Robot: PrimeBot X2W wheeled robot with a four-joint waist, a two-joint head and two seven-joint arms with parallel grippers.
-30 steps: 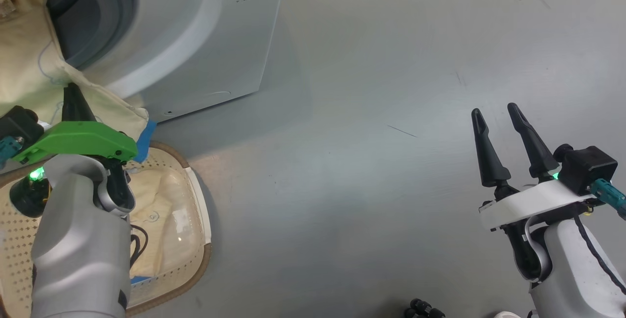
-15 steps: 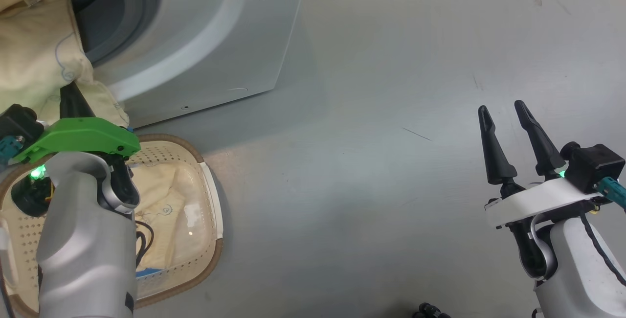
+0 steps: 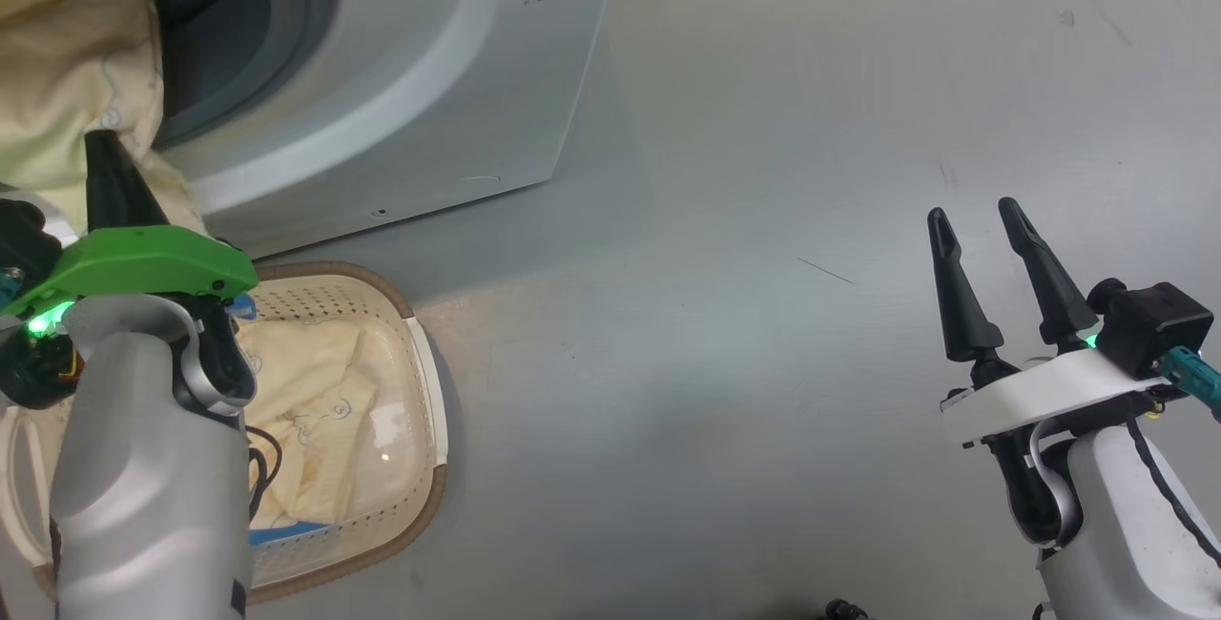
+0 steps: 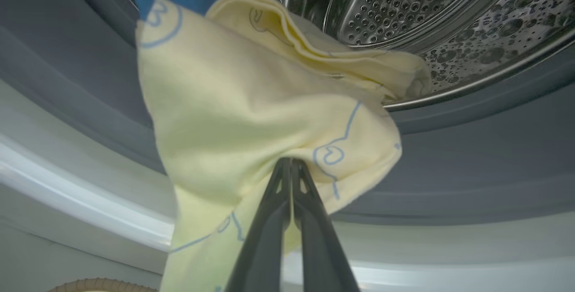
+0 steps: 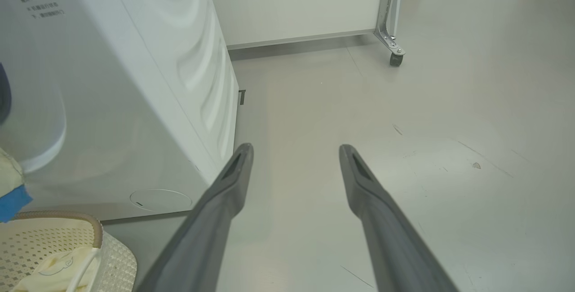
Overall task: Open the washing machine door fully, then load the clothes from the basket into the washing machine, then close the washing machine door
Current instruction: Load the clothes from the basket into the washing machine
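Pinching a cream soft garment (image 4: 251,103) with thin blue printed outlines and a bright blue edge, the left gripper (image 4: 291,161) has its two long dark fingers pressed together on a fold of the cloth. In the left wrist view the garment's long axis runs from the bottom edge upward. Its blue-trimmed end points up into the mouth of the perforated steel drum (image 4: 404,4), and a folded lobe lies over the grey rubber seal (image 4: 471,139). The other end hangs down past the fingers.

In the head view the same garment (image 3: 67,76) drapes at the upper left against the opening of the big white front-loading washing machine (image 3: 429,95), with the left gripper (image 3: 100,138) pointing up into it.

Just below the machine's front stands the cream plastic perforated basket (image 3: 420,525) with a brown woven-look rim, partly hidden by the pale left forearm. More cream clothes (image 3: 324,401) lie crumpled inside, a strip of blue showing at their near edge.

Well apart, at the lower right, the right gripper (image 3: 975,212) hangs over the bare grey floor (image 3: 763,362), its fingers spread and holding nothing. In the right wrist view the right gripper (image 5: 296,148) points along the floor beside the washing machine's side panel (image 5: 134,81), with the basket's corner (image 5: 112,256) at the lower left.
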